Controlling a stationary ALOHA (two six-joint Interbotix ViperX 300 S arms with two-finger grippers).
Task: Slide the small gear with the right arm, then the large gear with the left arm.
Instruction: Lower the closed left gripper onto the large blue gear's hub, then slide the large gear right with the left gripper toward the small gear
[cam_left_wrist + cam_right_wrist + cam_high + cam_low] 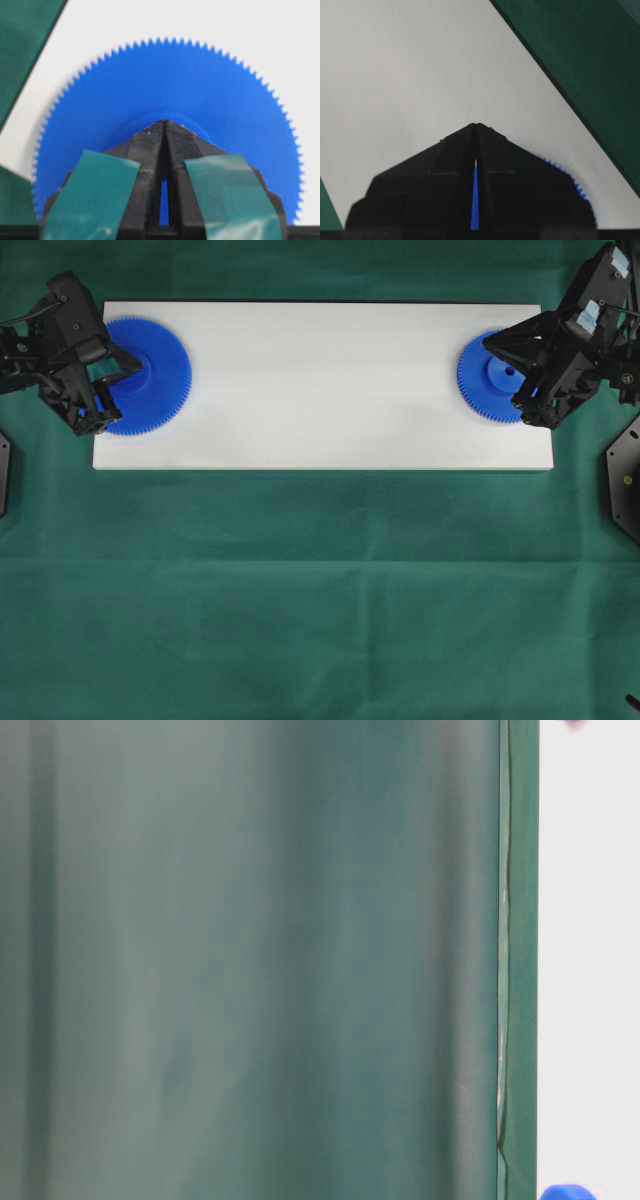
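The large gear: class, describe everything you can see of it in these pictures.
The large gear is a bright blue flat disc, plastic-looking, with fine teeth all round its rim and a raised round hub. It lies flat on the left end of the white board, near the edge. The left gripper, fingers pressed together, sits over the hub, hiding the centre, so any centre hole cannot be seen.
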